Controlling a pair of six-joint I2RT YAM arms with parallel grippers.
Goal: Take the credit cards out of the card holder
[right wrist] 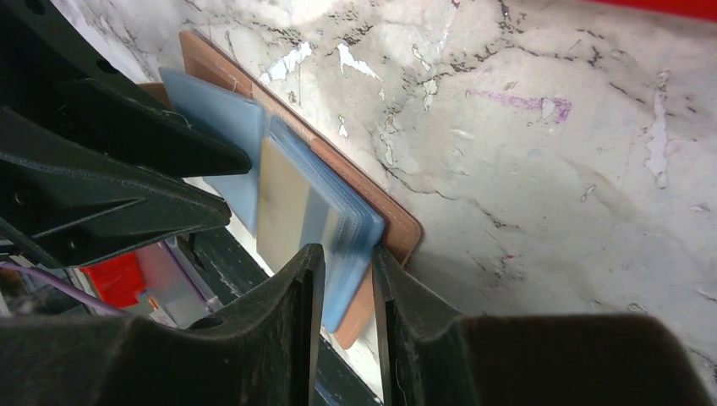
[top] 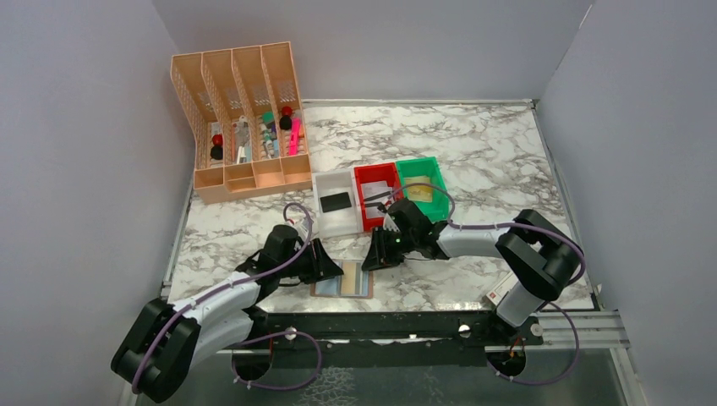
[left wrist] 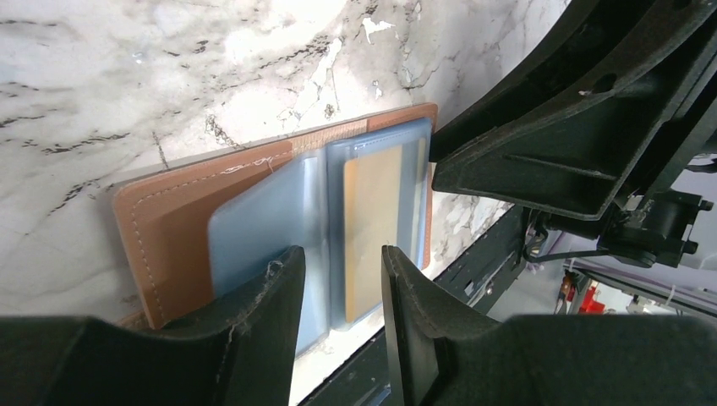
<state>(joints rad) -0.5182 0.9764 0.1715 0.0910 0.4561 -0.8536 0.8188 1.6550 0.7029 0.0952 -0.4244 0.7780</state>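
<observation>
Jaws parted, the left gripper (left wrist: pixel 340 262) hovers over the holder (left wrist: pixel 177 228). The right gripper (right wrist: pixel 347 254) narrowly straddles its sleeves (right wrist: pixel 338 211), grip unclear. The card (left wrist: pixel 372 211) looks stiff and slick, so pinch its edge.

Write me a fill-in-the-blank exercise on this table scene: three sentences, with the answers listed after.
1. The dark card lies in the bin coloured ____.
2. The card holder lies spread ____ on the marble, blue-grey sleeves facing up.
3. A tan-gold card sits inside one sleeve, so the holder is not yet ____.

Missing words: white; open; empty.
</observation>
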